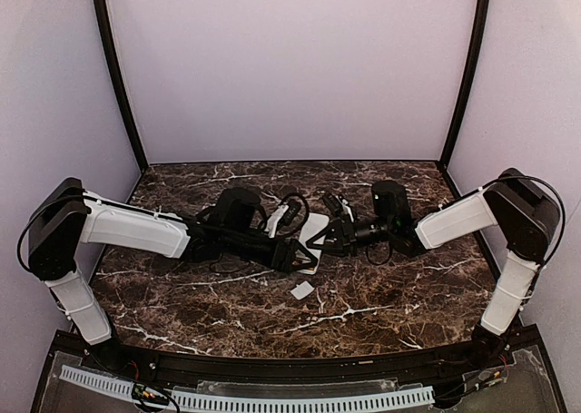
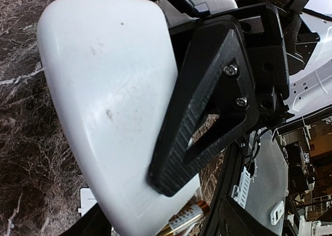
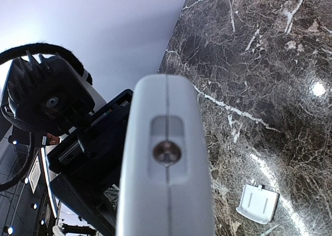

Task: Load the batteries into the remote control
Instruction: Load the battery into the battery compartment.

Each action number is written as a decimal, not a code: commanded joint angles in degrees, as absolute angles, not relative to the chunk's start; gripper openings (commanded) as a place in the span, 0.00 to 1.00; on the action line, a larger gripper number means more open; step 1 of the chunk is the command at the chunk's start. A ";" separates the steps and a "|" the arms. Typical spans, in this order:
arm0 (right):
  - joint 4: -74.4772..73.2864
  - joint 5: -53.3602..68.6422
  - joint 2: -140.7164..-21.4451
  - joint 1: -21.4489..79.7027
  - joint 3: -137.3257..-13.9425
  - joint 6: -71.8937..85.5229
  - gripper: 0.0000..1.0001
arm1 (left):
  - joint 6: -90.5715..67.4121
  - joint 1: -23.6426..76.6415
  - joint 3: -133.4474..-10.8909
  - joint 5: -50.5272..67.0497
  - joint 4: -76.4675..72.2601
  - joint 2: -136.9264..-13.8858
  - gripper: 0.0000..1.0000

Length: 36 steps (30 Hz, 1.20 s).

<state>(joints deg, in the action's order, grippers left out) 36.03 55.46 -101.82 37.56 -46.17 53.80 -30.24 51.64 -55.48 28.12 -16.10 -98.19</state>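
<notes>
The remote control (image 1: 314,234) is held off the table between both arms at the table's middle. In the left wrist view its plain white back (image 2: 109,101) takes up the left and centre of the frame. My left gripper (image 1: 295,252) is part open at it, with one black finger (image 2: 202,122) over the back. One battery (image 2: 188,220), orange-gold with a white label, shows at the remote's lower end. In the right wrist view the remote's end (image 3: 166,158) with its round emitter faces the camera and hides my right fingers. My right gripper (image 1: 334,234) is at that end.
A small flat white square plastic piece (image 1: 302,290) lies on the dark marble table (image 1: 209,313) just in front of the grippers. It also shows in the right wrist view (image 3: 258,203) and the left wrist view (image 2: 85,207). White walls enclose the table.
</notes>
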 commanded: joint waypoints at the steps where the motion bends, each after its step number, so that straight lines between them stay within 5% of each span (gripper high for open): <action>1: 36.56 55.28 -102.08 37.27 -47.37 52.90 0.00 | -28.49 52.42 -57.51 27.80 -13.48 -98.20 0.71; 26: 39.60 56.36 -100.12 37.26 -46.21 53.09 0.00 | -29.06 51.64 -55.95 28.67 -14.84 -98.60 0.33; 32: 42.45 57.39 -99.70 37.24 -45.53 54.14 0.00 | -28.81 51.45 -55.11 30.82 -16.57 -97.93 0.52; 36: 42.46 57.57 -99.62 37.27 -45.44 54.15 0.00 | -29.84 51.02 -54.36 31.42 -18.16 -97.67 0.56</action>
<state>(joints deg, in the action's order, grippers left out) 39.62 56.10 -101.60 37.45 -45.93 53.41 -30.04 51.48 -55.96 29.50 -16.34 -98.85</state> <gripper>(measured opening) 0.140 0.551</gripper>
